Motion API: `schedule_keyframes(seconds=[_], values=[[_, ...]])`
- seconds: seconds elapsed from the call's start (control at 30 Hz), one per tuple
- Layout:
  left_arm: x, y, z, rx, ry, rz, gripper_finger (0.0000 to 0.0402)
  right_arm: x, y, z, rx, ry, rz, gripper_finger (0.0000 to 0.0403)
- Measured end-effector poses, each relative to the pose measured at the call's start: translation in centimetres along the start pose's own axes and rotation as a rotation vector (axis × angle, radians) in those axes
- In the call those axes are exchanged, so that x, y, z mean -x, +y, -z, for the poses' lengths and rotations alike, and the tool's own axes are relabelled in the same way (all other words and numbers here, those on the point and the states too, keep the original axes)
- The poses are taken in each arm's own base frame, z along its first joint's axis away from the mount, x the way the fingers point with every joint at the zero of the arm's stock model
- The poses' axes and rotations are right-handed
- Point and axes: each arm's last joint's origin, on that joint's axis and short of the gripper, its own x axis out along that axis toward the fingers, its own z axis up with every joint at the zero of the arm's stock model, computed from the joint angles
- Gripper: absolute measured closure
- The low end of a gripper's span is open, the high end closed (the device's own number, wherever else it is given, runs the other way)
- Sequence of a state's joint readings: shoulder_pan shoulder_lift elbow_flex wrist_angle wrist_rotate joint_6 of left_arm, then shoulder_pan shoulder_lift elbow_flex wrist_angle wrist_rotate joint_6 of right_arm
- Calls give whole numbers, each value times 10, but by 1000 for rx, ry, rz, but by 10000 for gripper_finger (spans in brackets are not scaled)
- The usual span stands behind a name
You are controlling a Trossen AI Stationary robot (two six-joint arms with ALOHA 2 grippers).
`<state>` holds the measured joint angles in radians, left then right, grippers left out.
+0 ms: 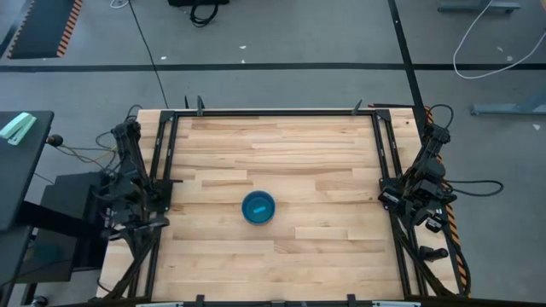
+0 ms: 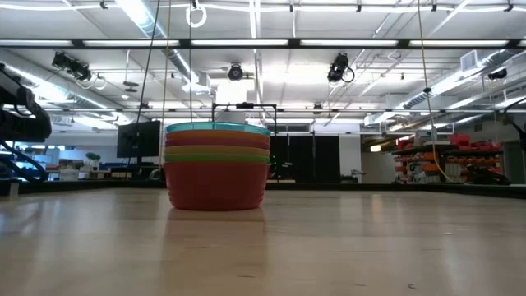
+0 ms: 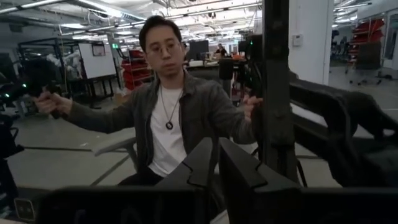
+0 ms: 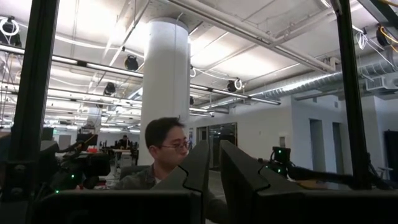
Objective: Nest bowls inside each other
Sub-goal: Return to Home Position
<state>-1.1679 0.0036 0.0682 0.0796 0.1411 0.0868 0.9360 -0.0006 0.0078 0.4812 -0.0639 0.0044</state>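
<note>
The bowls stand nested in one stack [image 1: 258,207] at the middle of the wooden table [image 1: 324,162]. From above only the bright blue one shows. In the low view the stack [image 2: 217,167] rests on the red bottom bowl's base, with green and other rims above it and the blue rim [image 2: 217,127] on top. My left arm [image 1: 128,200] is drawn back at the table's left edge, its gripper [image 3: 215,155] shut and holding nothing. My right arm [image 1: 424,189] is drawn back at the right edge, its gripper [image 4: 214,158] likewise shut and holding nothing.
Black frame rails [image 1: 166,170] run along the table's left, right and far edges. Bare wood lies all round the stack. A person [image 3: 171,106] sits beyond the table, seen in both wrist views, both hands [image 3: 46,102] raised.
</note>
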Motion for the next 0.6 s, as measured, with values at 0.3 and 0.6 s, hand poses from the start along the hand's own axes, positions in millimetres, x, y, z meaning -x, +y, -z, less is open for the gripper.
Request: schedule_keyframes(seconds=[0.3, 0.6], values=[[-2, -1, 10, 8, -51, 11, 376, 0, 0, 0, 3, 0, 0, 355], [-2, 3, 17, -61, 30, -119, 371, 0, 0, 0, 50, 2, 15, 355]])
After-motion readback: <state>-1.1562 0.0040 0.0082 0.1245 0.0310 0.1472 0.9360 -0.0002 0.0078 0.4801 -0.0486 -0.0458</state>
